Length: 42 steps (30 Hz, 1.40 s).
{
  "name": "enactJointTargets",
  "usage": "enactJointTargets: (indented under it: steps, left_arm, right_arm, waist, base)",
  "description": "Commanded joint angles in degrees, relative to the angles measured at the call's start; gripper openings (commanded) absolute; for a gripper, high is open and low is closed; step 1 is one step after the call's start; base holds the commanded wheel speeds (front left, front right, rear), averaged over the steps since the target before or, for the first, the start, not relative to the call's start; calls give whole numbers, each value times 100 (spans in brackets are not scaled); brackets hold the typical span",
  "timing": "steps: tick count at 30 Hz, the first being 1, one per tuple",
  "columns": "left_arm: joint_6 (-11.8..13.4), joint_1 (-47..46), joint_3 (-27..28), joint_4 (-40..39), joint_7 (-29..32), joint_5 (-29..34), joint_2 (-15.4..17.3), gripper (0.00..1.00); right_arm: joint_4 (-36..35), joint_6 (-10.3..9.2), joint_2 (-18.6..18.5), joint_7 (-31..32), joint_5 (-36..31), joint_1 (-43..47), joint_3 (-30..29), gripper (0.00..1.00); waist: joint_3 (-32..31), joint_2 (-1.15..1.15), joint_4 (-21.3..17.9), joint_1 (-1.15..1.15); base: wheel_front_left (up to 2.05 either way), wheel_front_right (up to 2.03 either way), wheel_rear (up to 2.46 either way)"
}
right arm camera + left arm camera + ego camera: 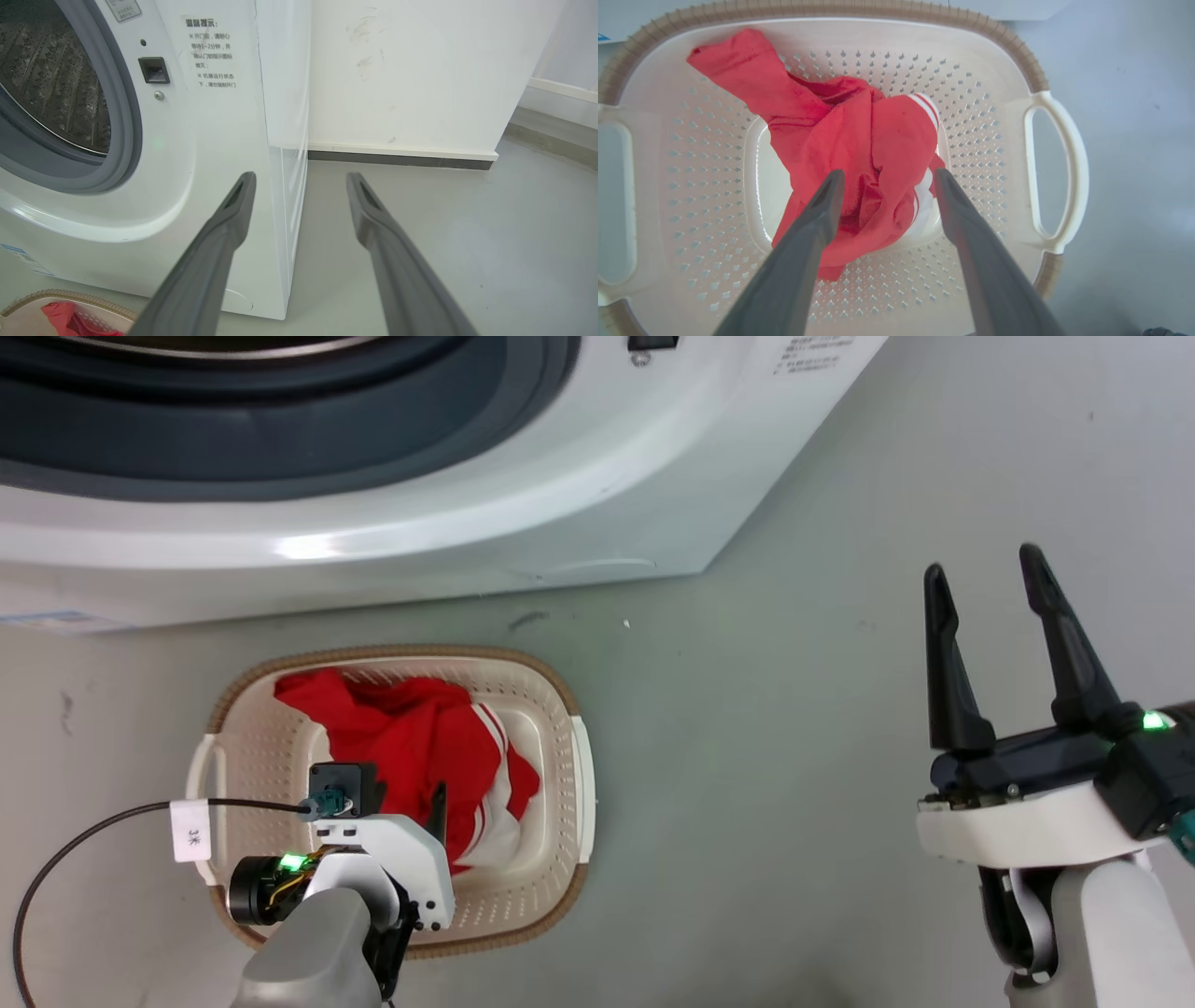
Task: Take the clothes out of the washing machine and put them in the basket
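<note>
While the left tool (888,173) gapes above it (right tool (982,562) too, aside), the basket (551,728) holds red clothes (411,737).

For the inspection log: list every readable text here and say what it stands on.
"温馨提示:" heads the sticker on the washing machine; its last line ends "请勿强制开门".
"3米" stands on the white cable tag.
Too small or blurred to read: the small top label; the blue label.

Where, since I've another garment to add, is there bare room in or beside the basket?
Bare: the basket bottom between the clothes and its handle on the robot's left; the grey floor between basket and right gripper. Crowded: the basket's middle, under the open left gripper.
</note>
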Motion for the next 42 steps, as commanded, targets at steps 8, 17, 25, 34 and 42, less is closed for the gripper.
enactJointTargets:
  steps: [8,17,25,34,42]
  left_arm:
    - [347,984,704,-1505,-26,559,37,100]
    - [563,2151,1758,-3498,-27,1656,-169,100]
    - [472,3000,2496,-4938,-27,2360,-462,100]
    - [470,3687,2697,-6056,-28,2949,-577,100]
    - [562,3955,2597,-6529,-28,3234,-596,100]
  right_arm:
    - [178,-4,7,-13,-140,464,-6,100]
    - [293,-4,6,-13,-177,913,13,100]
    - [404,-4,7,-13,-213,1250,0,100]
    - [454,-4,7,-13,-150,1618,-57,100]
    - [366,-4,7,-13,-100,1807,-151,100]
  waist:
    - [-1068,0,364,0]
    - [-1837,0,548,0]
    - [-2387,0,697,0]
    - [-2974,0,680,0]
    - [-3178,0,652,0]
  base:
    - [0,0,0]
    - [0,0,0]
    - [0,0,0]
    - [0,0,0]
    - [0,0,0]
